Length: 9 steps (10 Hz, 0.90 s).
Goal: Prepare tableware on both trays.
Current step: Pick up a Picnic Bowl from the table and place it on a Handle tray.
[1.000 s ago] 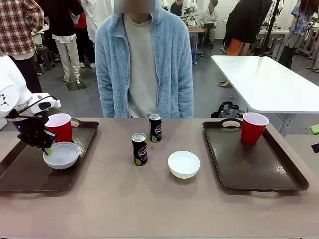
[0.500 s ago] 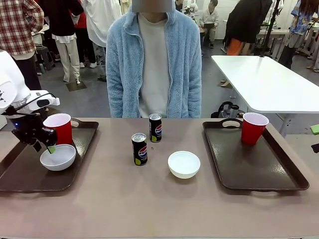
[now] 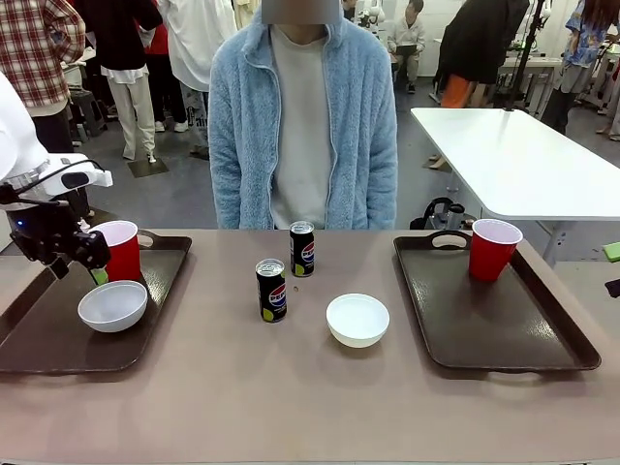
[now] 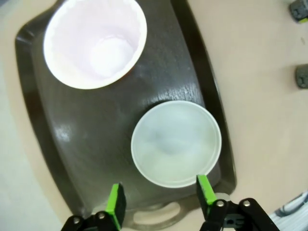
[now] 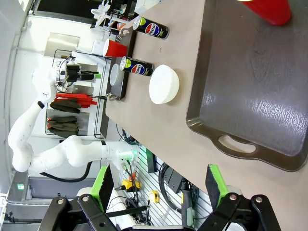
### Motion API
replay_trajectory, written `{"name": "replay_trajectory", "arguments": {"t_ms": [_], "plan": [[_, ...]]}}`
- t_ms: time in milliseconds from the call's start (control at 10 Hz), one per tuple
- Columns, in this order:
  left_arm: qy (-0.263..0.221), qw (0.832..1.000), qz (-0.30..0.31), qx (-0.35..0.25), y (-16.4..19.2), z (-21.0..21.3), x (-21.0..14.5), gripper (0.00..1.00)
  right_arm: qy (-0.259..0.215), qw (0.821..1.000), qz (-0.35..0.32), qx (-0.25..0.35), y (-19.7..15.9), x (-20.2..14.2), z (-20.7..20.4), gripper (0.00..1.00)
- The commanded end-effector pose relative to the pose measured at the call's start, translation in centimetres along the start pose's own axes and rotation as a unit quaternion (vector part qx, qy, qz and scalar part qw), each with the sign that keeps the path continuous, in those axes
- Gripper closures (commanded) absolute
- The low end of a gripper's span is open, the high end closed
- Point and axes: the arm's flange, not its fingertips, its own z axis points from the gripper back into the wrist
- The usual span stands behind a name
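Left claw (image 3: pixel 82 273): spread, empty, raised over left tray (image 3: pixel 39 339), clear of its bowl (image 3: pixel 112 305) and cup (image 3: pixel 121 250).
Right claw (image 5: pixel 159 185): spread, empty.
Right tray (image 3: pixel 504 334): second cup (image 3: pixel 494 249), far end.
Bench (image 3: pixel 291 407), between trays: near can (image 3: pixel 271 290), far can (image 3: pixel 301 249), second bowl (image 3: pixel 357 320).

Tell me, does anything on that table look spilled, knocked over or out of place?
Nothing looks spilled, tipped or damaged. The left tray holds one red cup and a bowl; the right tray only the other red cup. The second bowl and two soda cans stand upright on the bare table between the trays.
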Motion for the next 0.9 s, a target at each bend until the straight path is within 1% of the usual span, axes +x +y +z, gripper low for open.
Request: {"name": "replay_trajectory", "arguments": {"t_ms": [0,200,300,600,700,800], "plan": [[0.004,1.000,0.010,0.018,-0.7,1.5,-0.2,0.00,-0.006,1.000,0.005,0.010,0.1,0.2,0.0,0.00],[0.011,0.999,0.021,0.034,-0.6,2.0,0.2,0.00,-0.006,1.000,0.005,0.010,0.1,0.2,0.0,0.00],[-0.001,1.000,-0.002,0.007,-0.5,1.4,-0.2,0.00,-0.006,1.000,0.005,0.010,0.1,0.2,0.0,0.00],[-0.001,1.000,-0.002,0.007,-0.5,1.4,-0.2,0.00,-0.006,1.000,0.005,0.010,0.1,0.2,0.0,0.00],[0.002,1.000,0.000,0.014,-0.5,1.6,-0.2,0.03,-0.006,1.000,0.005,0.010,0.1,0.2,0.0,0.00],[0.022,0.996,-0.029,-0.078,0.3,3.1,0.5,0.00,0.000,1.000,0.000,0.000,0.0,0.0,0.0,0.00]]}}
